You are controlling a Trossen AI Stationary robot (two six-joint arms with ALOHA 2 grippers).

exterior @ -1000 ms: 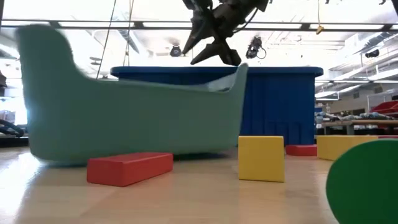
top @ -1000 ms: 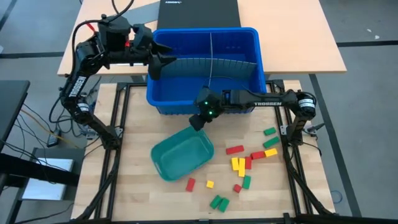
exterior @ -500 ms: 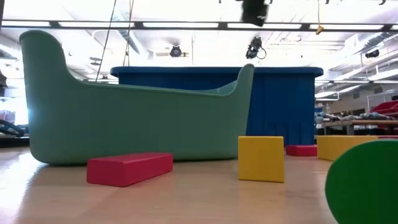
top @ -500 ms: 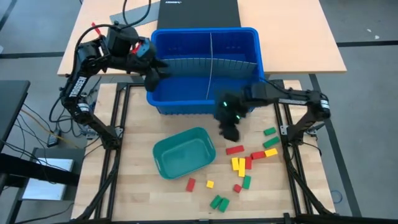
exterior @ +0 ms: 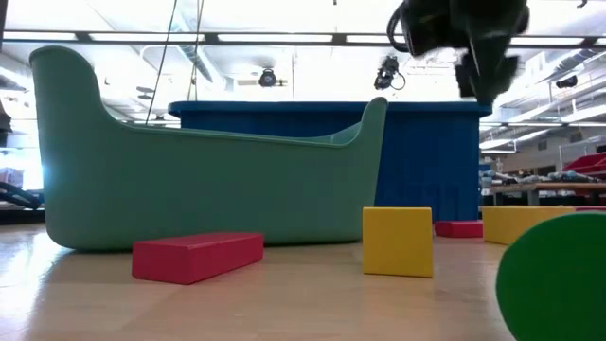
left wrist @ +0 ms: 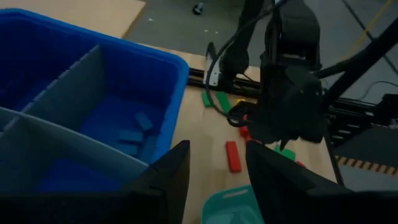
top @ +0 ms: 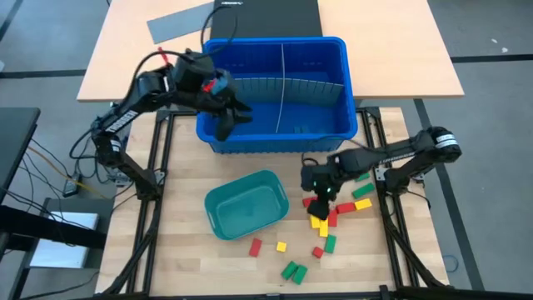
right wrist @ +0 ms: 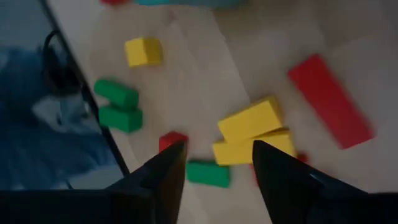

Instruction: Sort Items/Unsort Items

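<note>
The items are small blocks strewn on the wooden table right of the teal tray [top: 244,208]. A red one [top: 314,201] and yellow ones [right wrist: 252,121] lie right under my right gripper [top: 321,198], which hangs open above them, pointing steeply down and touching nothing. Green blocks [right wrist: 118,104] and a long red one [right wrist: 329,109] lie around. A few blue blocks [left wrist: 134,129] rest on the floor of the blue bin [top: 275,143]. My left gripper [top: 223,127] hovers open over the bin's left near part, with nothing between its fingers [left wrist: 171,177].
Grey dividers [top: 283,83] split the bin. More blocks lie near the table's front: red [top: 256,247], yellow [top: 281,247], green [top: 293,271]. The low view has the tray [exterior: 208,189], a red block [exterior: 197,258] and a yellow one [exterior: 398,242] close up. Black rails frame the table.
My right gripper has left the teal tray's far rim and swung toward the table's right and near edge, sinking and tipping down over the block pile. My left gripper has come from the bin's far left corner toward the right and near side, lower over the bin.
</note>
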